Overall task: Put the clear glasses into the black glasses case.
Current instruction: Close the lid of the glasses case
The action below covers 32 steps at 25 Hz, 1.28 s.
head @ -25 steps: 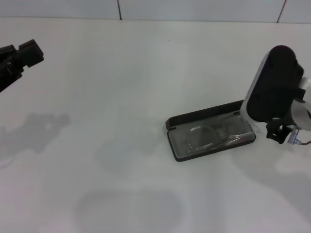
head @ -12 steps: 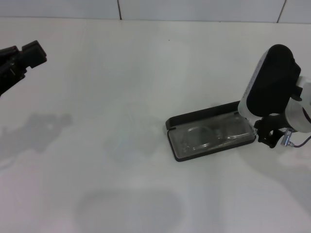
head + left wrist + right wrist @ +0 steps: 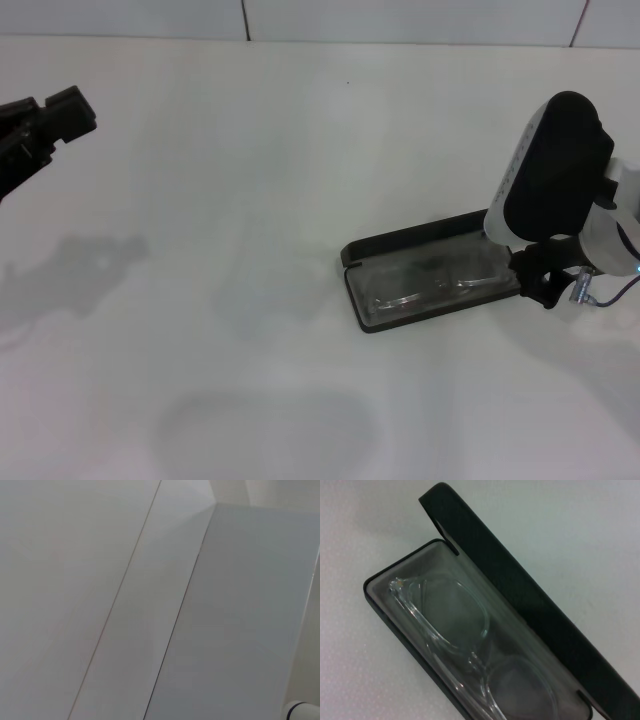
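The clear glasses (image 3: 430, 285) lie flat inside the open black glasses case (image 3: 400, 245) on the white table (image 3: 300, 150), with the lid tipped back behind them. The right gripper (image 3: 545, 280) hangs just over the case's right end, and I cannot tell if its fingers are apart or together. It has slid a bit closer to the case than a second ago, while far off at the left edge the left gripper (image 3: 45, 120) has stayed parked.
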Each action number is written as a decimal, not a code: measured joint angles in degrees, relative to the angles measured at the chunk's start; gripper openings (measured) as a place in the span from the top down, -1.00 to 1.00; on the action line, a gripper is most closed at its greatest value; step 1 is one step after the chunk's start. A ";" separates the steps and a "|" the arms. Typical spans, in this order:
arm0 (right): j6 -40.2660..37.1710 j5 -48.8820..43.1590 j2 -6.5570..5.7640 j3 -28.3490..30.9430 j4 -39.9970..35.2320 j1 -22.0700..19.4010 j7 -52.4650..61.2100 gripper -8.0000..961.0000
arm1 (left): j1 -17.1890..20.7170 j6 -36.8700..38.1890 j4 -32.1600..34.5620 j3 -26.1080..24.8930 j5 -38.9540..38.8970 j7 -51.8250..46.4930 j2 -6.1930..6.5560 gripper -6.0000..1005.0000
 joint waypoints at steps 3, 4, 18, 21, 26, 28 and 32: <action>0.03 0.02 -0.01 0.00 -0.04 -0.06 0.00 0.99 | 0.06 0.01 0.00 0.00 0.00 0.00 -0.07 0.78; 0.04 0.03 -0.01 0.00 -0.06 -0.07 0.00 0.99 | 0.06 0.01 0.00 0.00 0.00 0.00 -0.07 0.78; -3.30 -0.14 0.11 2.12 -5.49 -1.49 0.42 0.99 | 0.43 0.21 0.15 0.12 -0.01 -0.04 -0.09 0.77; -8.07 0.07 0.22 5.32 -9.85 -2.47 0.68 0.99 | -0.07 0.29 0.46 0.17 0.00 -0.56 -0.08 0.77; -15.73 4.28 0.32 11.92 -17.54 -3.06 0.73 0.99 | -2.45 0.34 0.62 0.18 0.18 -1.83 0.13 0.77; -19.46 10.21 0.27 18.21 -22.02 -3.40 0.44 0.99 | -4.31 0.13 0.62 0.19 1.65 -2.01 -0.01 0.77; -20.38 18.83 0.26 29.32 -26.27 -4.46 -1.18 0.99 | -8.70 -2.60 0.63 0.18 7.21 -2.08 -1.23 0.77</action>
